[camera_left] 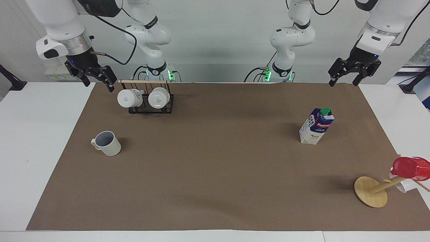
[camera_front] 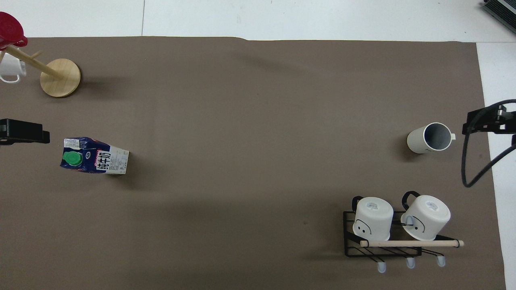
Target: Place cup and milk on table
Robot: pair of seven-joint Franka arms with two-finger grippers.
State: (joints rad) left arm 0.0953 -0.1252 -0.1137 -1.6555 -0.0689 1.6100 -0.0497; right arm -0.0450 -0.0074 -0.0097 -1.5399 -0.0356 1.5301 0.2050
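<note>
Brown matte sheet [camera_left: 215,168] | matte mug [camera_left: 107,143] | gable-top carton [camera_left: 316,126] upright

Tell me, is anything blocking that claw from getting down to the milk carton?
Nothing visible is. The left claw hangs open above the sheet's edge; between it and the milk carton lies only bare brown sheet.
</note>
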